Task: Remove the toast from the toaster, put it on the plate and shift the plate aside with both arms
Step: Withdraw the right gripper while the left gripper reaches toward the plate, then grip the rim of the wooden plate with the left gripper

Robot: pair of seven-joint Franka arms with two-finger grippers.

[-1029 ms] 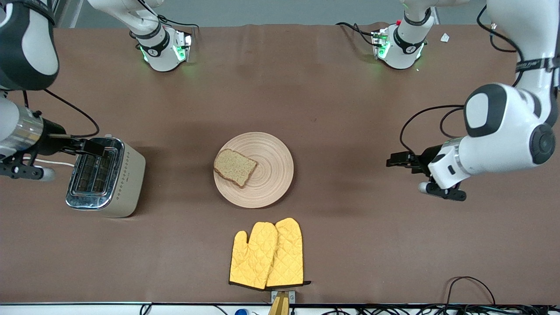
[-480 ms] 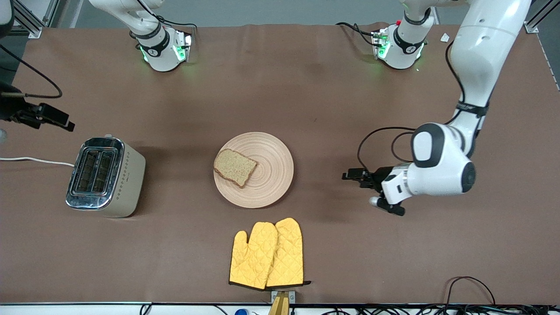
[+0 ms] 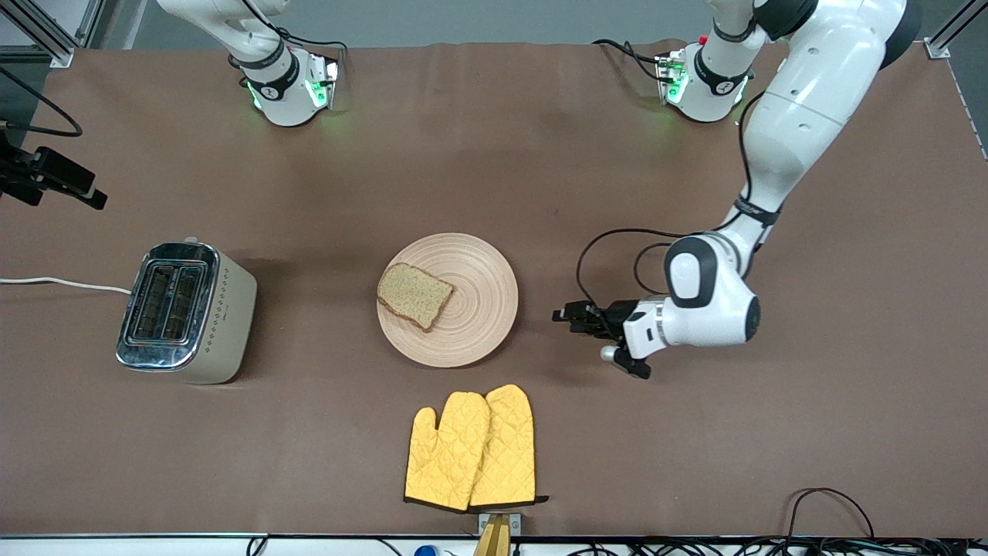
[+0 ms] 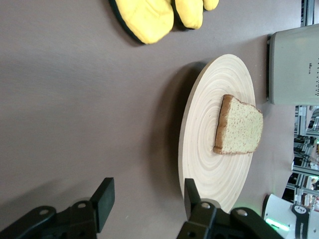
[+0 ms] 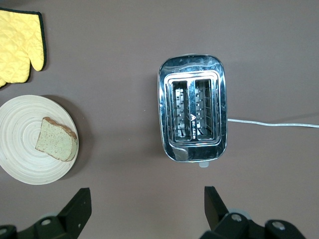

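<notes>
One slice of toast lies on the wooden plate, light and loose, so the stiff plate wants a level rim hold. Beside that plate, the left end effector has fingers apart; the right end effector, spread empty, hangs above the desk near the toaster.

You are looking at a robotics lab staged with kitchen props. The tabletop is covered in one plain brown sheet, two white arms are bolted to it on green-lit bases, and aluminium frame rails stand at its corners. Loose black cables trail along its edge. Only a toaster, a wooden plate and oven mitts suggest a kitchen.
</notes>
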